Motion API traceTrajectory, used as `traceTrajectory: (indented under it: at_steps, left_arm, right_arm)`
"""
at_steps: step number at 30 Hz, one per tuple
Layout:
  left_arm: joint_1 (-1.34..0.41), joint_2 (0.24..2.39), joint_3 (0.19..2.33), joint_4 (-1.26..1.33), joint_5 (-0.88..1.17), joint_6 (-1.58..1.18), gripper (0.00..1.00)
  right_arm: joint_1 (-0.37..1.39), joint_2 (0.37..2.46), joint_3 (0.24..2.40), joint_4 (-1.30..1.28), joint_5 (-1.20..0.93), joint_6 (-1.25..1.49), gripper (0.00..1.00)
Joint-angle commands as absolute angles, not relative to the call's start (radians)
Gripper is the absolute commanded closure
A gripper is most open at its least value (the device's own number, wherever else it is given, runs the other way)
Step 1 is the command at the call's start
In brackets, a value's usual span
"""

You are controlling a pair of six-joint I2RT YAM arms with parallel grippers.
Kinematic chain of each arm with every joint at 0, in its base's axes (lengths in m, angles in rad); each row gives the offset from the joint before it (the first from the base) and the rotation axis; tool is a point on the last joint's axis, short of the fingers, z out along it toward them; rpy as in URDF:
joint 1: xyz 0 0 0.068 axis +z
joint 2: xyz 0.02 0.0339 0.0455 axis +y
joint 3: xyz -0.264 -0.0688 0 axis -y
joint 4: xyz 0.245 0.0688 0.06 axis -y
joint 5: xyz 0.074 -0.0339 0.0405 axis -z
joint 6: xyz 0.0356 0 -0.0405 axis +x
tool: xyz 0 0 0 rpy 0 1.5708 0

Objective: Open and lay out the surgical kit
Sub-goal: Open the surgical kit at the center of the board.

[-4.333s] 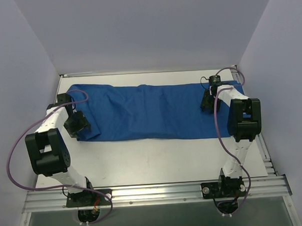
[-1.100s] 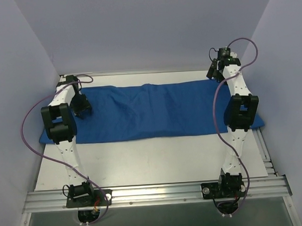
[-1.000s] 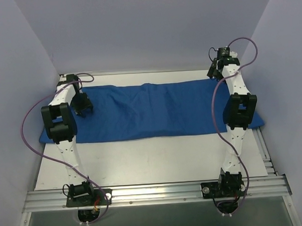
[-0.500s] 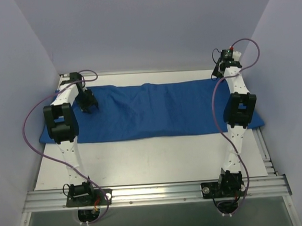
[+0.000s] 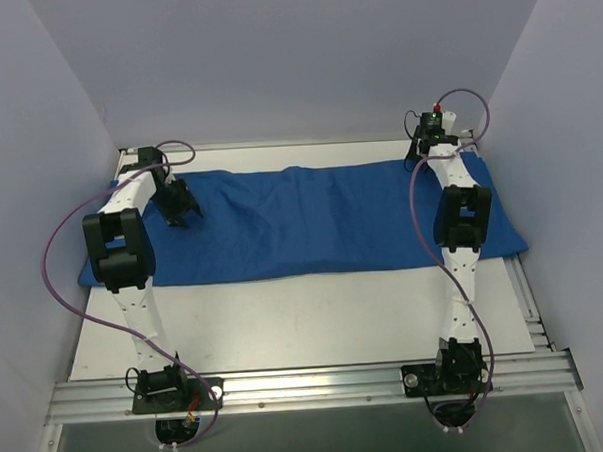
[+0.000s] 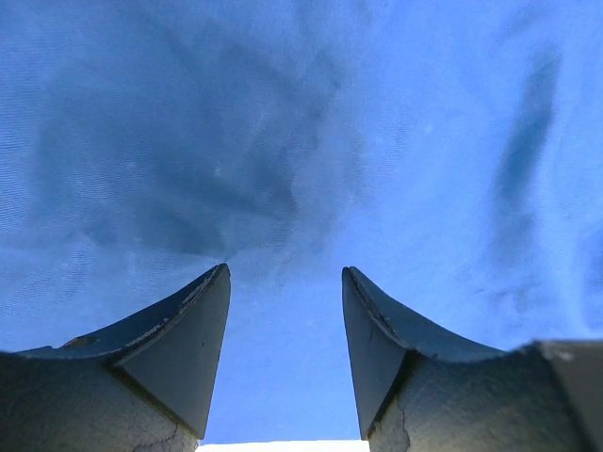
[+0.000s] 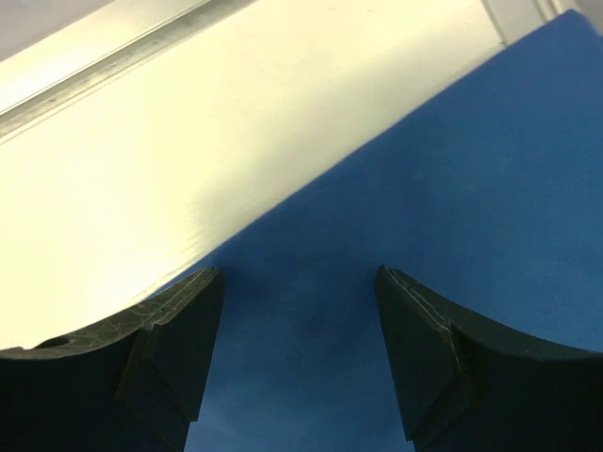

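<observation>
The surgical kit shows as a large blue cloth wrap (image 5: pixel 311 221) lying flat across the back half of the white table; whatever is under it is hidden. My left gripper (image 5: pixel 181 208) hovers over the cloth's left part. In the left wrist view its jaws (image 6: pixel 285 268) stand open, with wrinkled cloth (image 6: pixel 301 141) below and nothing between them. My right gripper (image 5: pixel 420 151) hangs at the cloth's back right edge. It is also open (image 7: pixel 297 272) and empty, over the cloth's edge (image 7: pixel 452 188) where it meets bare table (image 7: pixel 141 160).
Pale walls close in the left, right and back sides. Bare white tabletop (image 5: pixel 305 316) lies in front of the cloth. An aluminium rail (image 5: pixel 309 388) carrying both arm bases runs along the near edge. A metal strip (image 5: pixel 527 301) borders the table's right side.
My left gripper has barely moved. My right gripper has swung left and down to the cloth's back right edge. The cloth itself has not moved over the last second.
</observation>
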State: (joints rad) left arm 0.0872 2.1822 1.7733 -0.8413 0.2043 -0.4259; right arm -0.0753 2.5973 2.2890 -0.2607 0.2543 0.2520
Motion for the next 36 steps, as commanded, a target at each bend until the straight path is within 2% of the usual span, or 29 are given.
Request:
traceTrajectory:
  at_steps: [1, 8, 10, 12, 16, 19, 22, 29, 36]
  left_arm:
    - [0.083, 2.131, 1.766, -0.804, 0.236, -0.434, 0.40]
    - [0.078, 2.137, 1.782, -0.804, 0.248, -0.428, 0.40]
    - [0.068, 2.143, 1.795, -0.807, 0.247, -0.429, 0.40]
    - [0.057, 2.149, 1.810, -0.815, 0.235, -0.436, 0.40]
    - [0.034, 2.169, 1.868, -0.825, 0.221, -0.446, 0.40]
    - [0.022, 2.184, 1.897, -0.839, 0.222, -0.454, 0.39]
    - [0.017, 2.178, 1.896, -0.831, 0.224, -0.460, 0.39]
    - [0.015, 2.184, 1.888, -0.850, 0.215, -0.443, 0.39]
    - [0.015, 2.168, 1.872, -0.844, 0.221, -0.442, 0.39]
  right_arm:
    - [-0.063, 2.605, 2.338, -0.215, 0.278, 0.242, 0.34]
    - [-0.043, 2.612, 2.352, -0.221, 0.201, 0.275, 0.37]
    - [-0.022, 2.612, 2.393, -0.250, 0.221, 0.278, 0.35]
    - [-0.006, 2.617, 2.439, -0.277, 0.251, 0.297, 0.26]
    - [0.035, 2.596, 2.418, -0.247, 0.140, 0.314, 0.24]
    - [0.072, 2.583, 2.391, -0.166, -0.074, 0.305, 0.23]
    - [0.138, 2.611, 2.450, -0.156, -0.184, 0.314, 0.24]
    - [0.302, 2.638, 2.511, -0.149, -0.126, 0.334, 0.23]
    - [0.367, 2.694, 2.553, -0.175, -0.139, 0.420, 0.24]
